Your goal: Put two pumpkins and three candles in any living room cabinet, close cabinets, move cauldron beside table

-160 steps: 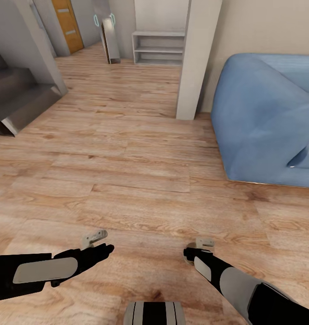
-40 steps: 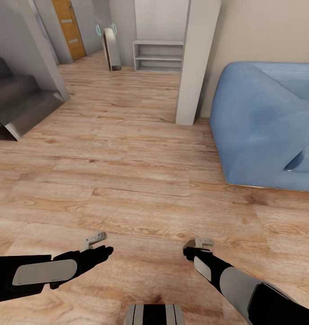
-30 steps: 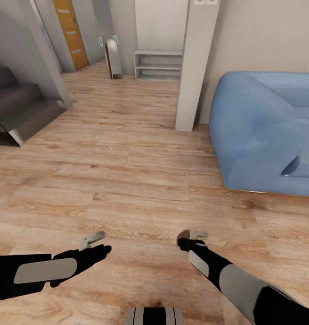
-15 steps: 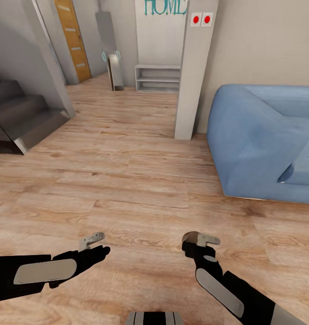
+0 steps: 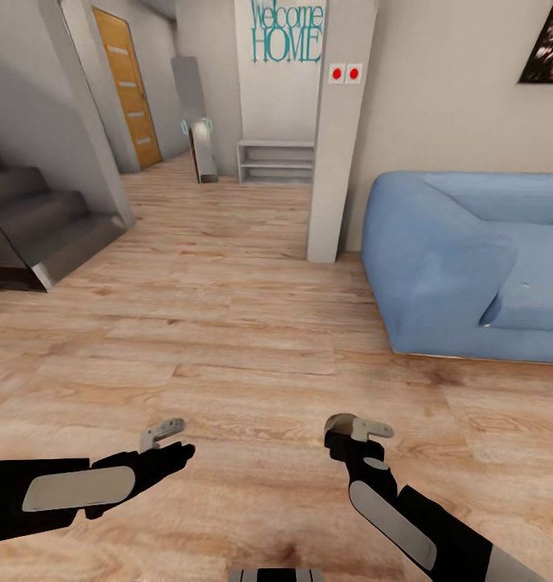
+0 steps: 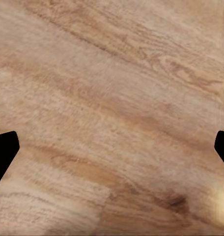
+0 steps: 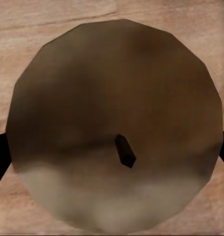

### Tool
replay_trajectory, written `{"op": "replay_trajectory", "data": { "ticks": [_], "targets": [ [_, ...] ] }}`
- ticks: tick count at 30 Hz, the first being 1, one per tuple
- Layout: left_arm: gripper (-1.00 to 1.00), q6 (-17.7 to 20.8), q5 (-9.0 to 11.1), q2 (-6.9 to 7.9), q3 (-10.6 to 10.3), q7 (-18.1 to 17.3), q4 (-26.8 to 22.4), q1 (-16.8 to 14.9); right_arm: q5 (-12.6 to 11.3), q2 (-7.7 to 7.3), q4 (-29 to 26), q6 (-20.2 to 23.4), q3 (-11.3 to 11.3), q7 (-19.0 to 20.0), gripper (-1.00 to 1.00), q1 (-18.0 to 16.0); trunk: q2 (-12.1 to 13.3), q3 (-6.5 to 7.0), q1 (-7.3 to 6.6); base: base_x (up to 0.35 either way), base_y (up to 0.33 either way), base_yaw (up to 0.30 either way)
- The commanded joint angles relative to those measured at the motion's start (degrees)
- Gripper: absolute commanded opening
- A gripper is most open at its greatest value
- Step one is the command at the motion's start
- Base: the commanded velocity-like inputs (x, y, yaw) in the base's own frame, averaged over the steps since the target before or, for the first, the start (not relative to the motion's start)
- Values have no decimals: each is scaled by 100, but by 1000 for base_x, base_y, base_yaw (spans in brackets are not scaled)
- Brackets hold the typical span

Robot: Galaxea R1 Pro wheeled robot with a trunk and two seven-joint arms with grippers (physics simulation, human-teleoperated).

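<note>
We count one candle (image 7: 114,128), a stubby beige-tan cylinder with a small dark wick, sitting between the fingers of our right gripper (image 5: 359,427). The right wrist view looks straight down on its round top, with a dark fingertip showing at each side of it, so we read the jaws as closed on the candle. In the head view the candle (image 5: 339,423) shows as a rounded tan shape at the gripper's tip, above the wooden floor (image 5: 228,339).

Our left gripper (image 5: 162,432) holds nothing. In the left wrist view its two dark fingertips (image 6: 4,150) sit at opposite edges with bare floor planks (image 6: 112,113) between them, so the jaws stand wide open.

Ahead of both grippers and well apart from them, we see one blue sofa (image 5: 462,259) off to the right, one pale pillar (image 5: 333,137) with two red buttons (image 5: 345,73), one low grey shelf unit (image 5: 275,162) under a "Welcome HOME" sign (image 5: 287,32), one orange door (image 5: 127,85), and grey stairs (image 5: 34,230) to the left.
</note>
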Motion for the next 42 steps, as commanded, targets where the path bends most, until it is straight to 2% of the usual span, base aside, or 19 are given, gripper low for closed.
{"op": "replay_trajectory", "data": {
  "ticks": [1, 22, 25, 30, 31, 32, 34, 36, 37, 38, 39, 40, 41, 42],
  "targets": [
    [100, -31, 30, 3, -10, -3, -8, -7, -26, -4, -9, 26, 15, -33, -100, -8, -1, 24, -6, -278, 178, -195],
    [100, -31, 34, 7, -18, -9, -11, -7, 5, -2, 45, -3, 16, -26, -100, 0, 27, 618, -60, -279, 178, -228],
    [100, -31, 36, -4, -70, -4, -9, -7, 17, -6, 163, -13, 10, -20, -100, 0, 31, 703, -68, -281, 174, -232],
    [100, -75, 166, -59, -468, -6, 92, -7, 136, 6, 436, -281, 20, 20, -100, 0, 38, 830, -81, -284, 144, -147],
    [100, -225, 250, -77, -645, -6, 138, -7, 221, 7, 469, -412, 23, 26, -100, 0, 39, 853, -83, -117, 54, -29],
    [100, -279, 269, -80, -704, -5, 146, -7, 235, 7, 474, -440, 25, 27, -100, 0, 41, 876, -86, -93, 43, -24],
    [100, -472, 345, -85, -1048, -4, 194, -7, 265, 10, 491, -533, 71, 30, -100, 5, 43, 920, -91, -49, 23, -12],
    [100, -570, 464, -88, -1424, -9, 299, -6, 290, 40, 504, -690, 298, 24, -100, 34, 46, 965, -96, -20, 9, -5],
    [100, -603, 573, -92, -1603, -20, 391, -3, 304, 60, 507, -913, 571, 10, -100, 56, 57, 986, -104, -8, 4, -2],
    [100, -610, 605, -95, -1643, -28, 417, -2, 307, 66, 509, -1004, 666, 7, -100, 61, 97, 1004, -126, -6, 3, -2],
    [100, -626, 686, -154, -1778, -108, 555, 0, 308, 78, 584, -1395, 1032, 2, -100, 72, 137, 1022, -148, -3, 1, -1],
    [100, -630, 710, -224, -1883, -167, 694, 0, 309, 82, 669, -1577, 1187, -2, -100, 75, 177, 1040, -170, -2, 1, 0],
    [100, -632, 720, -269, -1950, -202, 779, 1, 309, 81, 709, -1660, 1252, -6, -100, 76, 217, 1058, -192, -1, 1, 0],
    [100, -633, 773, -448, -2165, -326, 1055, -1, 306, 74, 796, -1872, 1389, -16, -100, 77, 258, 1076, -214, 0, 0, 0]
  ]
}}
